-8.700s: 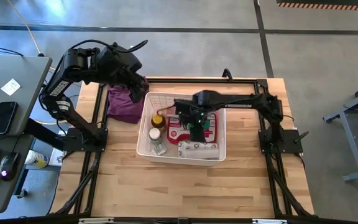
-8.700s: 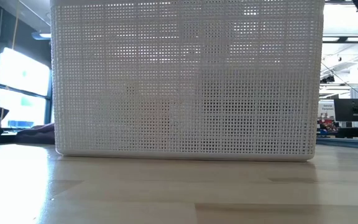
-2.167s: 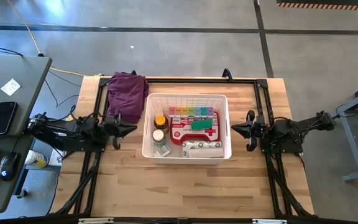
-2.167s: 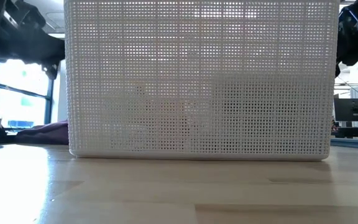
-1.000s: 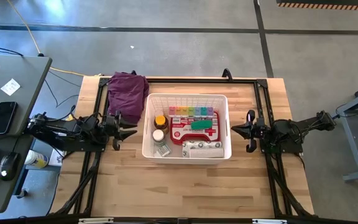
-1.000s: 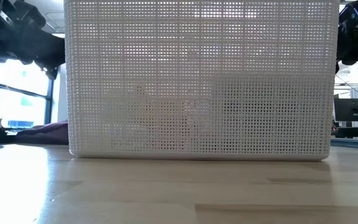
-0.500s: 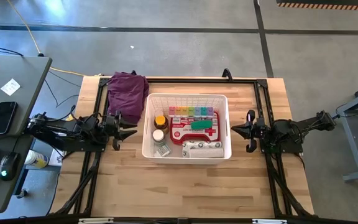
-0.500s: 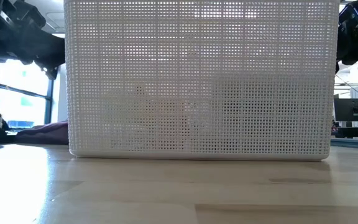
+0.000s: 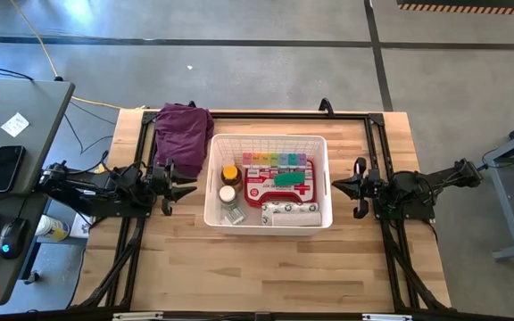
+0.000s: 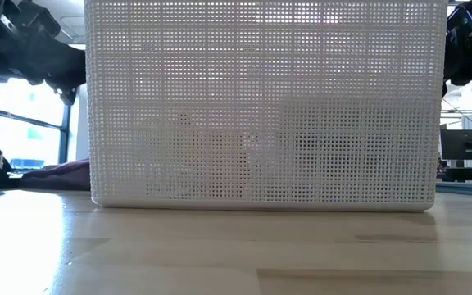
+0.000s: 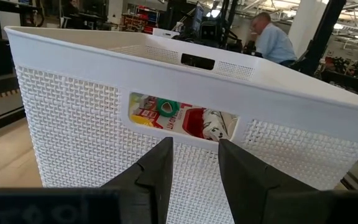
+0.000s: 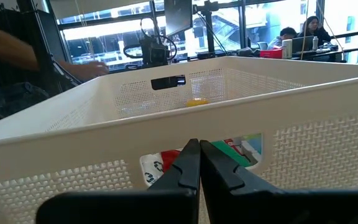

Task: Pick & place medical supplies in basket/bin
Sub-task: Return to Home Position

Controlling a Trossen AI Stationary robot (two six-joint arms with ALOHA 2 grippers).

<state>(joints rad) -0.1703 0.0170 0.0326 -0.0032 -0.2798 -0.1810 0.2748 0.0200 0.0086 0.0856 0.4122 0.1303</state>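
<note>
A pale wooden table [image 9: 266,267] stood on a grey concrete floor, with a black frame around most of its top. The left gripper [image 9: 188,185] hung low just beside the left end wall of the white basket [image 9: 266,226], not touching it, its two fingers [image 11: 160,177] parted by a narrow gap and holding nothing. The left arm [image 9: 96,187] behind it lay folded flat, reaching inward from the table's left edge. The right gripper [image 9: 335,185] faced the basket's right end wall, near it but apart, its fingers [image 12: 188,168] pressed together at the tips and empty. The right arm [image 9: 418,185] lay just as low and flat from the right edge. The basket sat between them in the middle of the table. Inside it lay a red pouch [image 9: 279,192] with a green roll [image 9: 286,178] on top, a rainbow pill box [image 9: 277,160] along the far wall, an amber bottle [image 9: 230,173] and a white-capped bottle [image 9: 227,193] at the left, and a white packet [image 9: 288,214] at the near wall. A purple cloth [image 9: 181,138] lay on the table by the basket's far left corner.
</note>
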